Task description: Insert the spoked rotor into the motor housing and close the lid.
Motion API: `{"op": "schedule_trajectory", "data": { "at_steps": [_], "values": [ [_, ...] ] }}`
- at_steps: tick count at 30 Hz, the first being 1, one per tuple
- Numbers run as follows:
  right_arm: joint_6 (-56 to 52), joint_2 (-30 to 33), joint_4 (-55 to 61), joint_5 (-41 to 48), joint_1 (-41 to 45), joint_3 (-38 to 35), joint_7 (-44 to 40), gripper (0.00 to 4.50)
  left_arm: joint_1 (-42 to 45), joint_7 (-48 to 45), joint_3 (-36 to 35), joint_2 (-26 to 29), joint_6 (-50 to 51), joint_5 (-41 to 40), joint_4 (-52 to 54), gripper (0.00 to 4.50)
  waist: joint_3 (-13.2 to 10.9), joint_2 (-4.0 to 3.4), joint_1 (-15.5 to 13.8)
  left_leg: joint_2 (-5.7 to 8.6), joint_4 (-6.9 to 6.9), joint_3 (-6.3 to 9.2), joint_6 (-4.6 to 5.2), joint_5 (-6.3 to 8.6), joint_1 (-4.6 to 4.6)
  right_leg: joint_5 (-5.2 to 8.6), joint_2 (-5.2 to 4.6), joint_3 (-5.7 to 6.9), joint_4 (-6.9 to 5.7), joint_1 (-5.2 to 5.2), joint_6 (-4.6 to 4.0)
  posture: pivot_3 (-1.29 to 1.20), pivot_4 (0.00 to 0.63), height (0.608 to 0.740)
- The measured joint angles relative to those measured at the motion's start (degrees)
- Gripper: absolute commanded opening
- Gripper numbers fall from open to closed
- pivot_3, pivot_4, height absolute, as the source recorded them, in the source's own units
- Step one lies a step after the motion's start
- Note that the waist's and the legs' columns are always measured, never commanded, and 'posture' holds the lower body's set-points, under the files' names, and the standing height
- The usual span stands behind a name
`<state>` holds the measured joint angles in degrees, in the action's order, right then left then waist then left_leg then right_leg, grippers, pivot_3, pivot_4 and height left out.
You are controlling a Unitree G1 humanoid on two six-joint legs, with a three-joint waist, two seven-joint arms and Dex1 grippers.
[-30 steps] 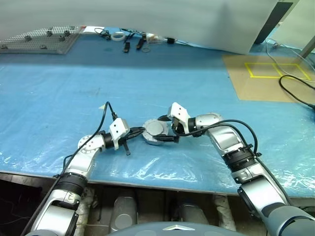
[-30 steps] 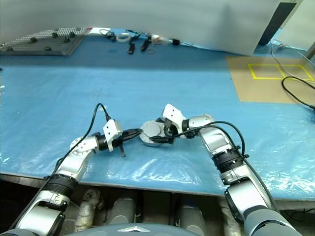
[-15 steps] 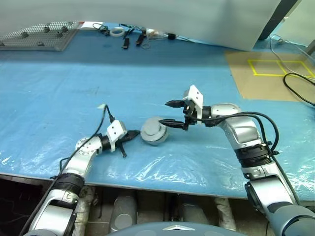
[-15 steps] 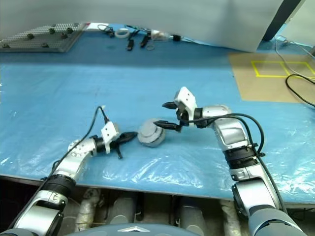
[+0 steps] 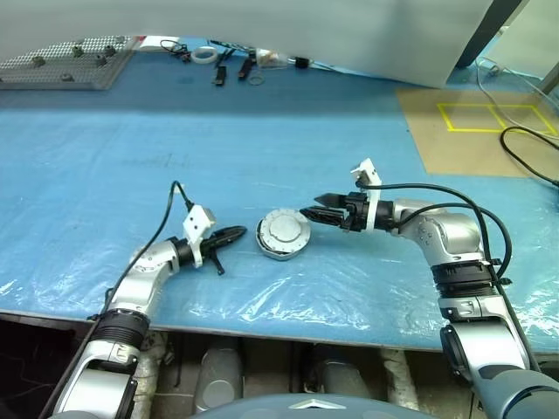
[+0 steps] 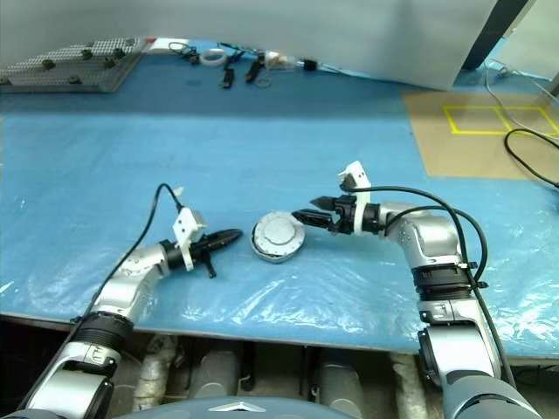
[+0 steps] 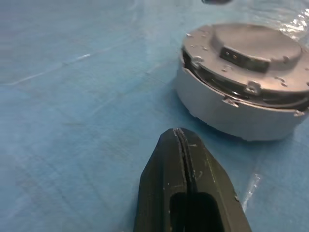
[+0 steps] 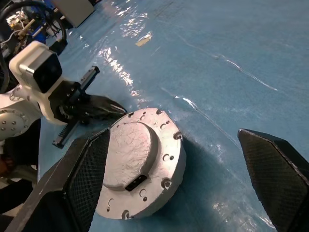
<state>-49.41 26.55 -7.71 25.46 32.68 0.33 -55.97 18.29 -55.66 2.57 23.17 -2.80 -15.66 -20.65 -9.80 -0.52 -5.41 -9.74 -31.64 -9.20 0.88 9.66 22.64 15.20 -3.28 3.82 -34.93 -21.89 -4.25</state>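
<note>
The motor housing [image 5: 283, 236] is sat on the blue plastic sheet [image 5: 105, 175] with the lid [image 8: 130, 154] already on top, plain grey face up, so nothing of the insides can be made out. Nothing is parked between it and either gripper. The left gripper [image 5: 236, 234] is seen just to one side of the housing, fingers pressed together and empty. The right gripper [image 5: 316, 206] is found just on the opposite side, fingers spread wide, holding nothing.

From the left wrist view a dark gap under the lid's rim is picked up, plus a small connector slot on top. Well beyond the housing, a perforated tray [image 5: 61, 70] and some cables and small parts [image 5: 236, 65] are lined up along a grey wall. A brown board with yellow tape [image 5: 476, 118] is laid off past the right gripper.
</note>
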Motion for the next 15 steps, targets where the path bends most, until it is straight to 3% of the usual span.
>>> {"op": "schedule_trajectory", "data": {
  "at_steps": [3,8,15],
  "values": [
    [1.9,1.1,4.2,-0.3,-1.5,1.7,-0.9,4.46,0.2,0.6,-1.1,0.8,1.3,-0.1,0.2,0.00,0.0,0.00,0.0,0.00,-0.21,0.00,0.01,0.00,0.49,-0.13,-0.01,0.03,-0.25,-0.43,0.22,0.00,0.150,0.740],
    [13.3,2.3,12.1,-6.6,-2.2,10.8,-2.1,4.46,-0.5,0.6,-2.3,1.2,3.7,-1.9,2.9,0.00,0.0,0.02,0.2,-0.06,-0.42,0.01,0.00,0.02,0.63,-0.14,-0.01,0.03,-0.66,-0.67,0.23,0.00,0.150,0.740],
    [23.0,3.9,7.7,-12.8,-1.8,16.2,-5.3,4.46,-8.1,-2.4,-2.4,5.2,7.9,-4.7,14.8,0.00,0.0,0.05,0.2,-0.07,-0.62,0.01,-0.05,0.06,0.51,0.01,-0.01,-0.03,-0.64,-0.50,-0.02,0.00,0.150,0.740]
  ]
}}
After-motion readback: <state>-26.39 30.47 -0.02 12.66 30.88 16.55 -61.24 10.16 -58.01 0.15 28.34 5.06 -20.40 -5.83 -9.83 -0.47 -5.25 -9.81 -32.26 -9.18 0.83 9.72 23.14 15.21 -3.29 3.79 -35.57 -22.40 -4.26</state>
